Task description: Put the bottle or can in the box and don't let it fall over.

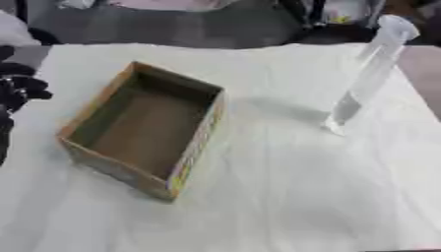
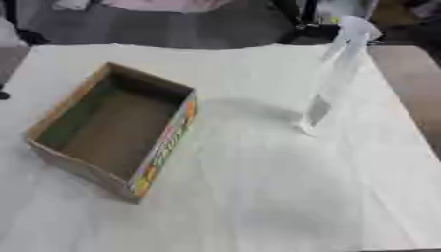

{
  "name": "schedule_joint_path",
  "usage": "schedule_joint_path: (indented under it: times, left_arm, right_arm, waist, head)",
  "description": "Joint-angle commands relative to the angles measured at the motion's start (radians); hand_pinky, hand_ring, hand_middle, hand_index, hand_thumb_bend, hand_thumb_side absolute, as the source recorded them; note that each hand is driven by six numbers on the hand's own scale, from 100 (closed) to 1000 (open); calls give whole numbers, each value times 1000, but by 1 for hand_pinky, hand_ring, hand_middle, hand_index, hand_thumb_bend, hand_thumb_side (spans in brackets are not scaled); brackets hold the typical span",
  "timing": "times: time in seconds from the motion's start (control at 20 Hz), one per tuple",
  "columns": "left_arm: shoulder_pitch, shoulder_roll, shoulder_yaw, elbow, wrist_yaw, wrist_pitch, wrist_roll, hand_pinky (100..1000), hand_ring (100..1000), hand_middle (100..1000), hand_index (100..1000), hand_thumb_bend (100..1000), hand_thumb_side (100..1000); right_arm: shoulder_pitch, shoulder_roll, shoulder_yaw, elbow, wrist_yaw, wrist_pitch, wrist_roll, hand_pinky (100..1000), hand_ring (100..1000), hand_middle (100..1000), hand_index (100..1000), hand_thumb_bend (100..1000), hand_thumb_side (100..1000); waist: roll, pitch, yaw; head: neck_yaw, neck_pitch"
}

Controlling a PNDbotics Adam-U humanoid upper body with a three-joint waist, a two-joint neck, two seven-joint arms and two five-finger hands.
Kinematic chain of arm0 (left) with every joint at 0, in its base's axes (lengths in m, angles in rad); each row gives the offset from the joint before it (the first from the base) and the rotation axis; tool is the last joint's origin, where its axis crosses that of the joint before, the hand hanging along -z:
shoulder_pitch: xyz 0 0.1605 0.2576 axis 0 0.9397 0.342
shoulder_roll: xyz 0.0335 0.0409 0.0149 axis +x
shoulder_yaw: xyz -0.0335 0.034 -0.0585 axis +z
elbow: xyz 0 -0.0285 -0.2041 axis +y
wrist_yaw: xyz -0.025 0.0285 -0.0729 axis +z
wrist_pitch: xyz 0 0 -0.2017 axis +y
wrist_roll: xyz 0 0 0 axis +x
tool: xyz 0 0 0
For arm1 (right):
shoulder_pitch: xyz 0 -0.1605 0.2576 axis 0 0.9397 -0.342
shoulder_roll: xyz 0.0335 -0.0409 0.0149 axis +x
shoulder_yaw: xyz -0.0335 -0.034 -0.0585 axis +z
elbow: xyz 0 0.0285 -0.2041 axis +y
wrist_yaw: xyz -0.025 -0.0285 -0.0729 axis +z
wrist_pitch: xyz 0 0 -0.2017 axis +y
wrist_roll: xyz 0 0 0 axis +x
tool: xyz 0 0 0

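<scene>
left edge: the robot's left hand [image 1: 19, 91] shows only as a dark mass beside the table's left margin, well apart from every task object; whether its fingers are apart or together cannot be told. the right hand appears in neither view

left of centre: an open cardboard box [image 1: 142, 129] lies askew on the white cloth [image 1: 284, 197] covering the table, one corner pointing towards the camera. its walls are brown with a coloured printed band along the right-hand rim, and its floor is bare; nothing stands in it

right: a tall, slender, clear bottle [image 1: 368, 74] with a pale cap stands upright on the cloth about midway between its front and back edges, well apart from the box and untouched by either hand. a little liquid seems to sit in its lower part, though this is hard to make out

judgement: the task is at its start, the bottle not yet grasped

risks from here: the bottle is tall on a narrow base, so a glancing touch during approach could tip it, and it might then roll off. a grasp taken high near the cap may let the base swing. the box walls could catch the base on entry, and a release on a tilt could topple it inside
</scene>
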Motion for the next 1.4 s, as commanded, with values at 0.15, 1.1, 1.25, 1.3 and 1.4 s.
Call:
schedule_joint_path:
  times: [0.15,1.1,1.25,1.3,1.4]
  left_arm:
    - [-4,28,9,-21,-1,-2,1,613,599,594,830,135,785]
    - [1,39,9,-21,-12,-10,3,613,598,594,830,132,784]
    - [3,42,10,-21,-13,-14,3,613,598,594,830,130,785]
    - [3,43,10,-21,-14,-15,3,613,598,594,830,130,785]
    - [5,45,10,-21,-15,-18,4,613,598,594,830,129,784]
  right_arm:
    - [18,-86,-13,-24,14,-42,2,923,939,996,909,464,434]
    - [182,-402,-14,-24,202,-238,35,892,935,971,899,429,440]
    - [216,-457,-17,-24,239,-245,49,888,934,968,896,429,443]
    - [224,-471,-19,-24,247,-246,50,888,933,968,896,429,443]
    - [240,-507,-20,-22,266,-246,58,883,930,963,894,427,449]
  waist:
    - [-4,-14,-3]
    - [-9,-11,-6]
    - [-6,-10,-7]
    - [-5,-10,-7]
    - [-4,-11,-9]
  head:
    - [-2,2]
    - [-2,-4]
    - [0,-4]
    - [1,-4]
    - [3,-4]
